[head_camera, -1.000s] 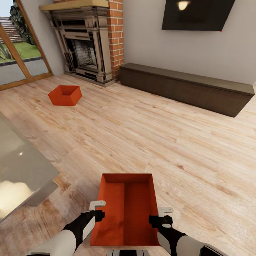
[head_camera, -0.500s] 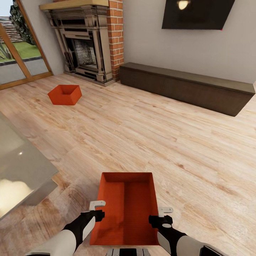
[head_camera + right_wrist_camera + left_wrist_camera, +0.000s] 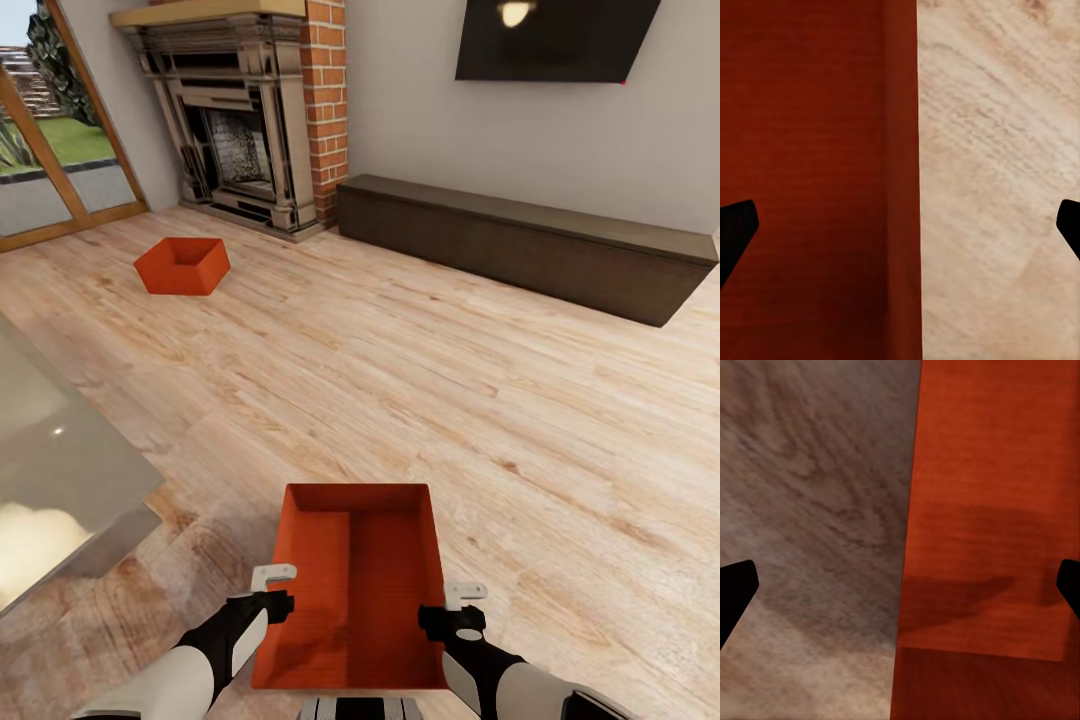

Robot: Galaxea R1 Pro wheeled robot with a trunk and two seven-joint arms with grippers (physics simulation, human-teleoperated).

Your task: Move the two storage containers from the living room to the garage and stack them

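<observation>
The near bin [image 3: 352, 600] sits on the wood floor [image 3: 450, 400] just before the robot. The left claw [image 3: 272, 592] and the right claw [image 3: 452, 607] are both wide open, each astride one long wall, holding nothing. To grip well, I think both should close together on the walls, then lift level. The second bin [image 3: 183, 266] lies near the fireplace [image 3: 235, 130].

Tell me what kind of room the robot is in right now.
Most likely a living room: a brick fireplace stands in the corner, a dark wall TV hangs above a long low cabinet, and the floor is light wood plank.
</observation>
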